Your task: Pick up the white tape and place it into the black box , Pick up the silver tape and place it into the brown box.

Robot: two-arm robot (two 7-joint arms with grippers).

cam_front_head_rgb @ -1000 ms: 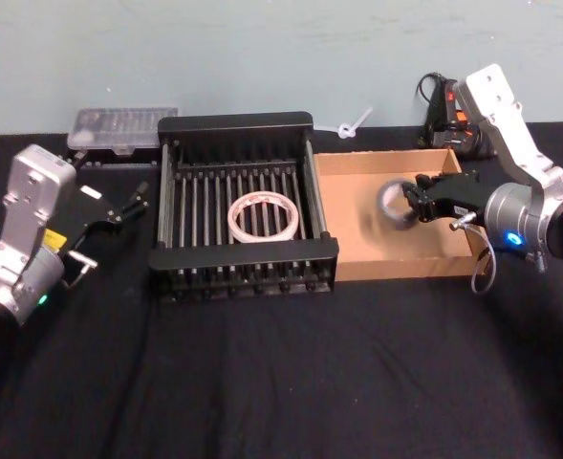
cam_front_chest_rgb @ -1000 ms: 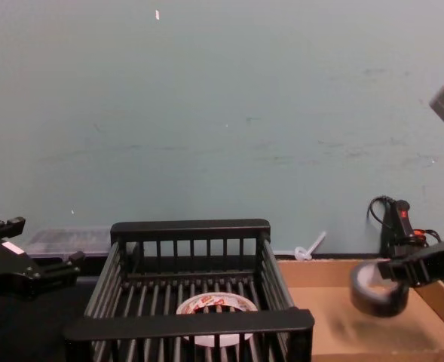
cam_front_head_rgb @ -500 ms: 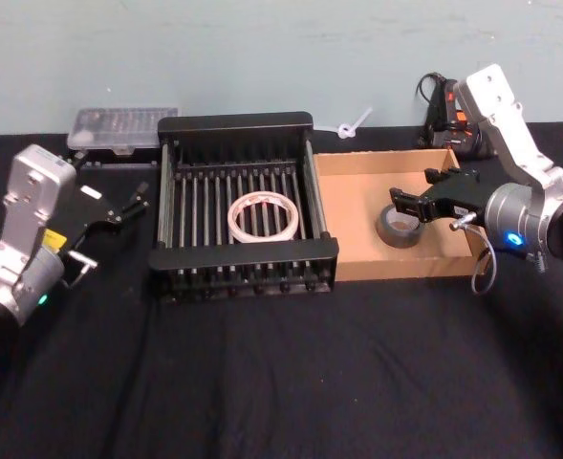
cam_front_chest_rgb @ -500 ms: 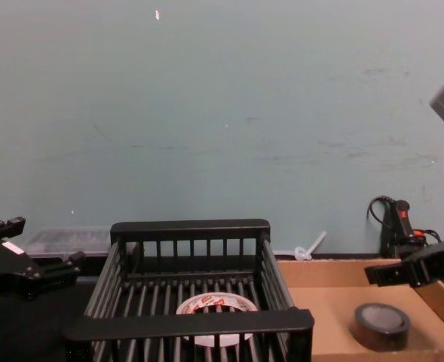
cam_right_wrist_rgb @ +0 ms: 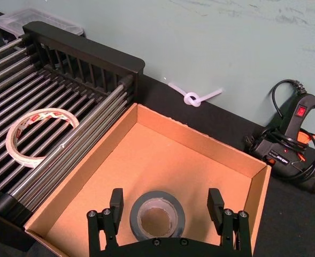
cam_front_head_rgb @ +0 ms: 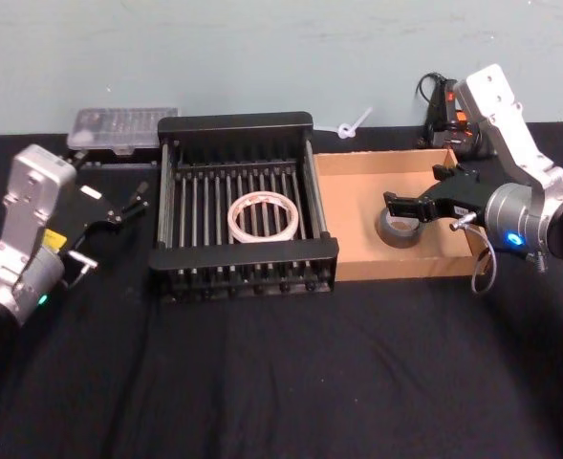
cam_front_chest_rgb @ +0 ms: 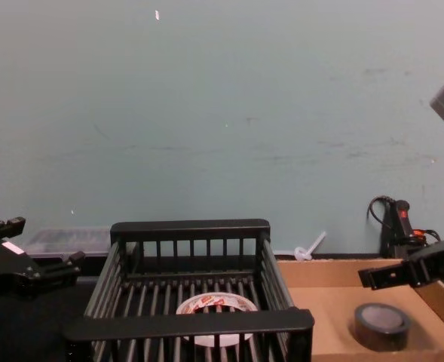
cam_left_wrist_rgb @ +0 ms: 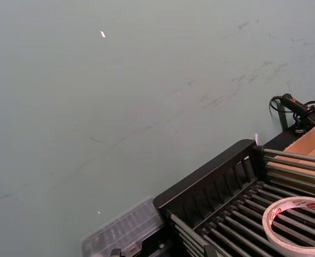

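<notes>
Silver tape point(cam_front_head_rgb: 399, 229) was hanging in the right gripper point(cam_front_head_rgb: 407, 207) a second ago, now it lies flat on the brown box point(cam_front_head_rgb: 357, 196) floor at head view's centre right, gripper spread wide above it, holding nothing. White tape point(cam_front_head_rgb: 263, 216) sits mid-frame in the black box point(cam_front_head_rgb: 243, 251); left gripper point(cam_front_head_rgb: 128, 206) idles far left, fingers apart. Right wrist view: open fingers point(cam_right_wrist_rgb: 116, 201) flank the roll at bottom centre. Chest view: it's at lower right.

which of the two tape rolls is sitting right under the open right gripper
The silver tape, lying flat in the brown box beneath the right gripper. The white tape lies in the black box.
</notes>
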